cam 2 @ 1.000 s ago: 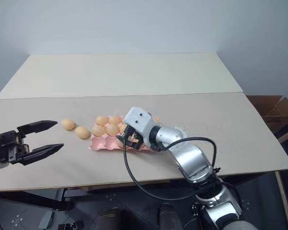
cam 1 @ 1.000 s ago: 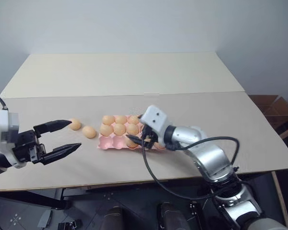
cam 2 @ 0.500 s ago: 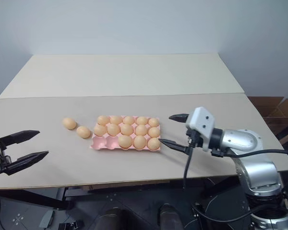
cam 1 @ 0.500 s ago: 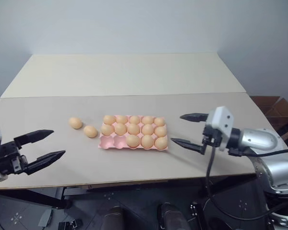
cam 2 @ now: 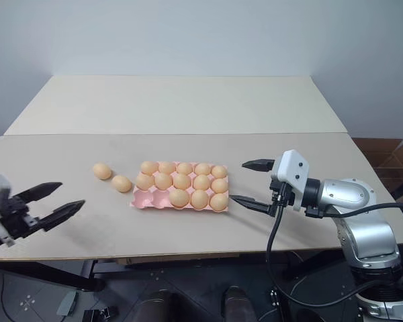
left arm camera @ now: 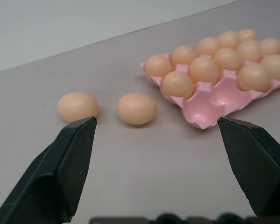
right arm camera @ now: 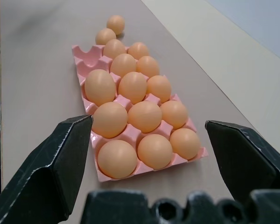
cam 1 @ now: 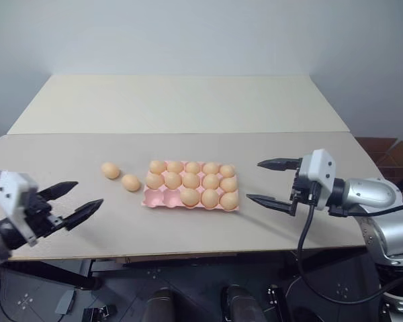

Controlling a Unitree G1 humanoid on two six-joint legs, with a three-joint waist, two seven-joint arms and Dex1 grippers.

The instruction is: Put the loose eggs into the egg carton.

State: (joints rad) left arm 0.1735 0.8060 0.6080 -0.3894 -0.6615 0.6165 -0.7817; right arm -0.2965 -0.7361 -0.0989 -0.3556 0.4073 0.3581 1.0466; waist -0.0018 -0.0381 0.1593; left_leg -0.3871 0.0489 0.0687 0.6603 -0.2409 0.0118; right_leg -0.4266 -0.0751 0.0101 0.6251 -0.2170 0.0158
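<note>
Silver arms, white wrist blocks, black fingers

The right arm (cam 1: 379, 201) has a glossy silver shell with black joint rings; a white angular block sits at each wrist, a black cable (cam 1: 302, 238) loops below the right one, and both grippers carry long, tapered matte-black fingers (cam 1: 279, 163).

Both arms reach forward, apart — left pincer (cam 1: 77, 198) and right pincer (cam 1: 270, 182) agape, empty, pointing inward.

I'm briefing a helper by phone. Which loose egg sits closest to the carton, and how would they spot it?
Find the pink egg carton on the table's near half. Two loose eggs lie just off its left end. Take the nearer egg, almost touching the carton's corner; the other egg sits farther out.
</note>
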